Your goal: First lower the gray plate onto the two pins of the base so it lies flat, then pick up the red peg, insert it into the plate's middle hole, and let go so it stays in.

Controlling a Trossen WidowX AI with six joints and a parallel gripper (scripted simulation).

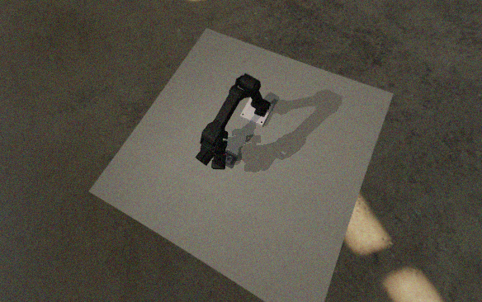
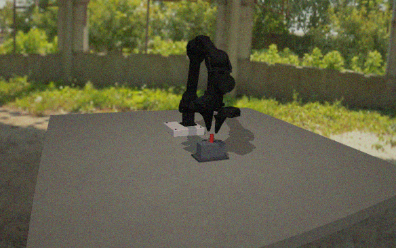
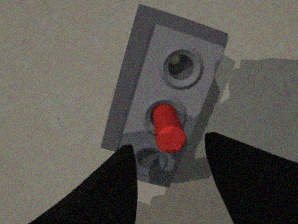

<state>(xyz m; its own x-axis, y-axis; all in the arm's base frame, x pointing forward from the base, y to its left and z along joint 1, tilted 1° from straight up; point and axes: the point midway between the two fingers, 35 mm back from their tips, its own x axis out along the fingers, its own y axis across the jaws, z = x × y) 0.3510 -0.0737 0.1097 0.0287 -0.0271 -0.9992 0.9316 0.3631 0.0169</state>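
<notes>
The gray plate [image 2: 210, 151] [image 3: 152, 75], a thick block with a row of three holes, sits on the base [image 2: 211, 159] [image 3: 129, 85], whose rim shows around its foot. It looks level. A pin tip shows inside the far hole in the wrist view; the near hole is shaded. The red peg [image 2: 211, 138] [image 3: 166, 117] stands in the middle hole, with a short length sticking out above the plate. How deep it reaches is hidden. My gripper [image 2: 212, 131] [image 3: 169, 148] is open just above the peg, one finger on either side and neither touching it.
The arm's white mounting block [image 1: 247, 113] [image 2: 180, 130] stands behind the plate and base on the gray table [image 1: 165, 165] [image 2: 119, 190]. The arm and its shadow cover much of the plate and base in the top view.
</notes>
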